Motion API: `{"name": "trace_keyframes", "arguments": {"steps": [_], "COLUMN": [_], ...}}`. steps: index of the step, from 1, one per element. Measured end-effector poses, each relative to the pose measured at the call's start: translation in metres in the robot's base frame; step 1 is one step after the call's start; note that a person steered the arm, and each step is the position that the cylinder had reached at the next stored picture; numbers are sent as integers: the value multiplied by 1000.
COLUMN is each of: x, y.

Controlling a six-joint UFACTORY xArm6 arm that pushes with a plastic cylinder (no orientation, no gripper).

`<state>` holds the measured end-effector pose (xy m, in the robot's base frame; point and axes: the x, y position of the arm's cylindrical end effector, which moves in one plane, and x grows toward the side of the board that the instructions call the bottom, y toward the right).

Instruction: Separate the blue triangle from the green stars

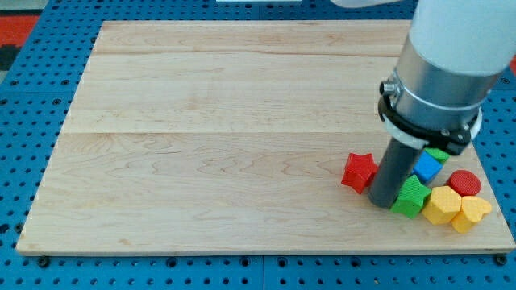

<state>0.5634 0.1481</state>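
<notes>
My tip [382, 201] rests on the board at the view's lower right. It stands between the red star [359, 171] on its left and a green star [412, 196] on its right, touching or nearly touching both. The blue triangle [426, 167] lies just above that green star, right of the rod. A second green block [438, 154] peeks out above the blue triangle, partly hidden by the arm; its shape is unclear.
A red round block [464, 182], a yellow block [443, 205] and another yellow block [472, 213] crowd the board's lower right corner. The wooden board [226, 121] lies on a blue pegboard table [32, 64]. The arm's wide body [447, 64] hangs over the right side.
</notes>
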Motion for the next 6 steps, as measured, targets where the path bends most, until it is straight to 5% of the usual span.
{"name": "trace_keyframes", "arguments": {"steps": [2,6], "x": [54,-33], "y": [0,14]}}
